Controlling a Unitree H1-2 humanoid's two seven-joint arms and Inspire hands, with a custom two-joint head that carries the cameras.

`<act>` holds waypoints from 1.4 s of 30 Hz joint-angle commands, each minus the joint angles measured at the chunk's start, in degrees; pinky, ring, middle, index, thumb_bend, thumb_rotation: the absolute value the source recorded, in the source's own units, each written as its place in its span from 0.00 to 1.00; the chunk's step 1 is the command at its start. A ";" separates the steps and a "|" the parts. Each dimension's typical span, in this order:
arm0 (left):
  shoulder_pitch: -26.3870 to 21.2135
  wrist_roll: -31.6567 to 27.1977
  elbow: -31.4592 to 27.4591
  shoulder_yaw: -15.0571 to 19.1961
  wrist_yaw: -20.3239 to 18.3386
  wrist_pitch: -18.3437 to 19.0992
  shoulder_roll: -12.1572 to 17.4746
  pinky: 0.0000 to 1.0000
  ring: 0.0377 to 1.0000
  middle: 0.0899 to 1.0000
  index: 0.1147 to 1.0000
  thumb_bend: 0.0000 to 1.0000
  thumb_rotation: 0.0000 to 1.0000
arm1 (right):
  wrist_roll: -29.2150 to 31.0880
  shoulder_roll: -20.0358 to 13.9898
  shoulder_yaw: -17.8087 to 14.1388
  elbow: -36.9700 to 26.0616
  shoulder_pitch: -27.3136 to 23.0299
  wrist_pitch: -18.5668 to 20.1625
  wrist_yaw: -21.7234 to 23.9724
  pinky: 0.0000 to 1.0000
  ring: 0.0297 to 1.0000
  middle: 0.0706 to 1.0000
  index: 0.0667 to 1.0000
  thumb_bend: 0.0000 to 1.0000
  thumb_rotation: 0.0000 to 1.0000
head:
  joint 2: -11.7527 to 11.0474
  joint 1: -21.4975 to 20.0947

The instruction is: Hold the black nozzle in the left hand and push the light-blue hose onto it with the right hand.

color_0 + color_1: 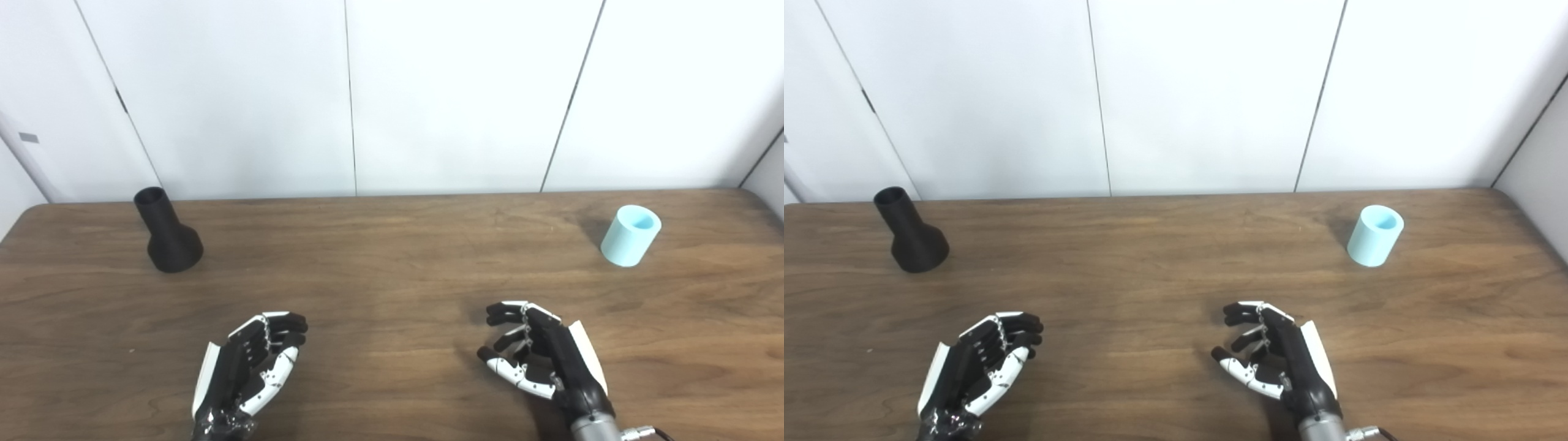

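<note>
The black nozzle stands upright at the far left of the wooden table, wide base down and narrow mouth up. A short light-blue hose piece stands on end at the far right, its hollow top showing. My left hand rests low near the front edge, open, fingers loosely curled around nothing, well short of the nozzle. My right hand mirrors it on the right, open and empty, below and left of the hose.
White wall panels rise right behind the table's back edge. Bare wood lies between the two hands and between the nozzle and the hose. The table's right corner curves away near the hose.
</note>
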 commanded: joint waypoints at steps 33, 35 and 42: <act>1.94 5.33 -9.35 10.69 5.01 2.70 2.77 0.54 0.61 0.63 0.63 0.61 0.17 | 4.53 -3.21 -3.51 -1.53 1.33 -2.94 1.29 0.54 0.62 0.63 0.62 0.30 0.01 | -1.72 7.57; 2.27 5.88 -9.88 12.56 5.70 3.76 2.80 0.57 0.61 0.64 0.64 0.62 0.19 | 6.28 -3.98 -4.74 -1.33 1.50 -2.99 1.94 0.54 0.63 0.64 0.63 0.29 0.00 | -1.97 9.95; 1.83 5.43 -8.83 17.12 7.67 4.12 3.20 0.64 0.67 0.67 0.68 0.66 0.19 | 10.00 -6.37 -7.64 0.92 1.32 -4.68 3.24 0.54 0.62 0.64 0.62 0.30 0.00 | -2.70 14.02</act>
